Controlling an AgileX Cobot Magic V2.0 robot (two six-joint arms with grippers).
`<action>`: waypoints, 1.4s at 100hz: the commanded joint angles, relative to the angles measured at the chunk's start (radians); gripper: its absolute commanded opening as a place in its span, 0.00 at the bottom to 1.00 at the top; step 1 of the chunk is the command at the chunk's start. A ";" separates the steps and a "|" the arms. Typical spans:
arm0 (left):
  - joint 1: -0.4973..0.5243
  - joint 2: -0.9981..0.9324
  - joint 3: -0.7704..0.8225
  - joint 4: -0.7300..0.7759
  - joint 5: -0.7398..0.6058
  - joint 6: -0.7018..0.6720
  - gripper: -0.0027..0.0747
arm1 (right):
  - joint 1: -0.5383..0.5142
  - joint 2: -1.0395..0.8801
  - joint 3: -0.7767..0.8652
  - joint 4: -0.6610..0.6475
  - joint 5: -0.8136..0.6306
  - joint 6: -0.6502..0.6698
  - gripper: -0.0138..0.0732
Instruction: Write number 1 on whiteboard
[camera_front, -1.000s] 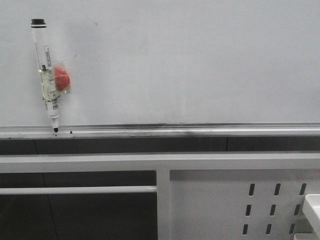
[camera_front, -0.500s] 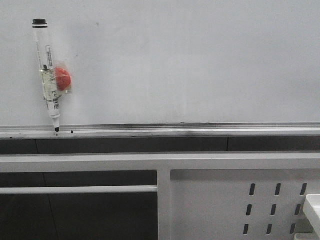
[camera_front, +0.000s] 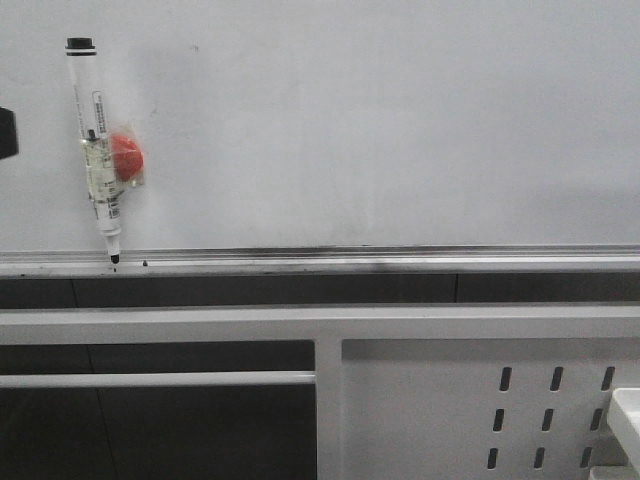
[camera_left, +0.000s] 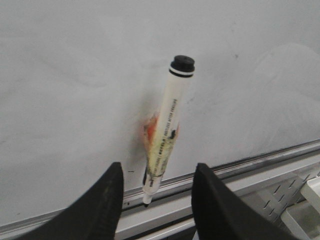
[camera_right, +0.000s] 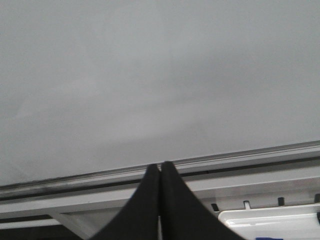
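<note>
From my remote station, the front camera shows me the whiteboard (camera_front: 380, 120), a plain glossy white surface filling the upper half of the view, with its silver tray rail (camera_front: 400, 262) running along the lower edge. A marker (camera_front: 96, 150) stands against the board at its left side, nearly upright and slightly tilted, black cap end upward and its dark tip resting down on the rail; a red magnet (camera_front: 127, 158) sits just beside the barrel, touching it, and seems taped or wrapped to it (I cannot tell exactly how). I see no stroke of the number 1 on the board in any view; only tiny dark specks lie near the marker tip. Below the rail I see the white metal frame (camera_front: 470, 400) with slotted holes. At the far left edge of the front view a small dark shape (camera_front: 7, 133) intrudes, which I cannot identify with certainty. In the left wrist view, the left gripper (camera_left: 156, 200) is spread wide, its two black fingers (camera_left: 107, 200) flanking the lower part of the marker (camera_left: 167, 125) without touching it. In the right wrist view, the right gripper (camera_right: 160, 200) has its fingers pressed together with nothing between them, facing bare whiteboard (camera_right: 150, 75) above the rail (camera_right: 240, 156).
</note>
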 joint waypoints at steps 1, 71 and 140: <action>-0.039 0.077 -0.019 -0.010 -0.214 0.000 0.42 | 0.029 0.012 -0.033 -0.016 -0.081 -0.002 0.08; -0.085 0.584 -0.013 -0.037 -0.768 -0.101 0.42 | 0.069 0.012 -0.033 -0.016 -0.080 -0.002 0.08; -0.085 0.639 -0.015 -0.090 -0.893 -0.135 0.42 | 0.069 0.012 -0.033 -0.016 -0.080 -0.002 0.08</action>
